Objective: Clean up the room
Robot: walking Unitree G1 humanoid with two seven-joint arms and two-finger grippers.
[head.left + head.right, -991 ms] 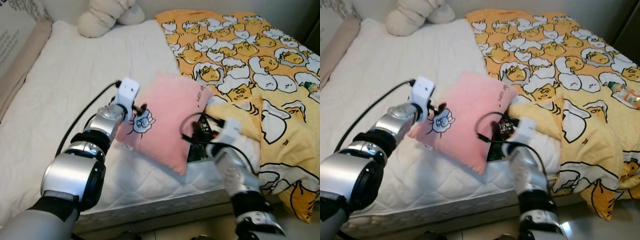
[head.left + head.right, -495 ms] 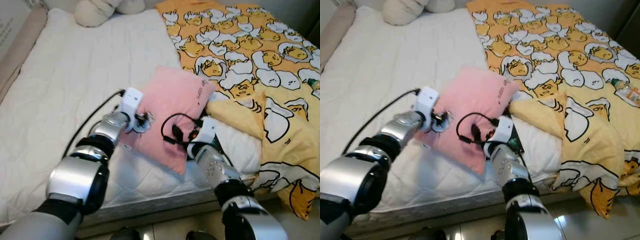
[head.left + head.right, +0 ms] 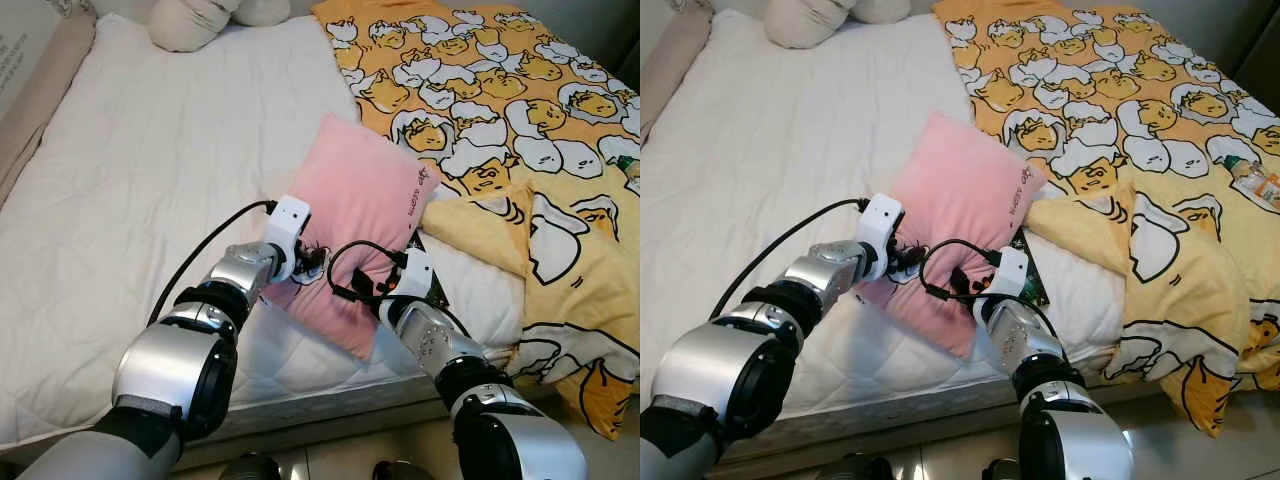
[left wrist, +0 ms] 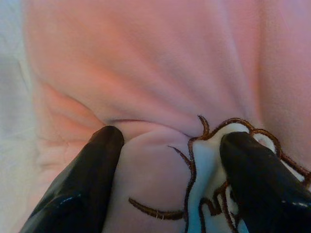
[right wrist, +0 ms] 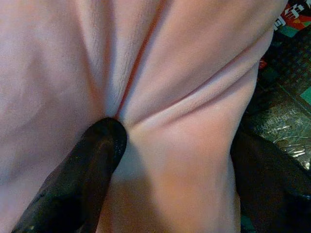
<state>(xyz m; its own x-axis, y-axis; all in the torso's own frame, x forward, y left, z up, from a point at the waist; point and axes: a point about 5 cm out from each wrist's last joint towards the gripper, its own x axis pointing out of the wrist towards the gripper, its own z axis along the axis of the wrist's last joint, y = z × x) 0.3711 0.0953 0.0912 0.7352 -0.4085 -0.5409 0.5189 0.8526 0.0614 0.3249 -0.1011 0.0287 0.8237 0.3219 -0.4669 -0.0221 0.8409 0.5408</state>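
Left wrist view: left gripper (image 4: 165,160) fingers press on pink pillow (image 3: 365,195) at bed (image 3: 140,200) edge; right gripper (image 5: 170,170) fingers press on it just to the right. Risk: shallow fabric folds slip, pillow drops.

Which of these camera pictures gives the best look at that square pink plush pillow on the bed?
The left eye view: the whole square pink plush pillow shows on the white quilted mattress, with the left gripper and right gripper pressing on it with open fingers. The right eye view matches. Both wrist views show close-up folds between black fingers.
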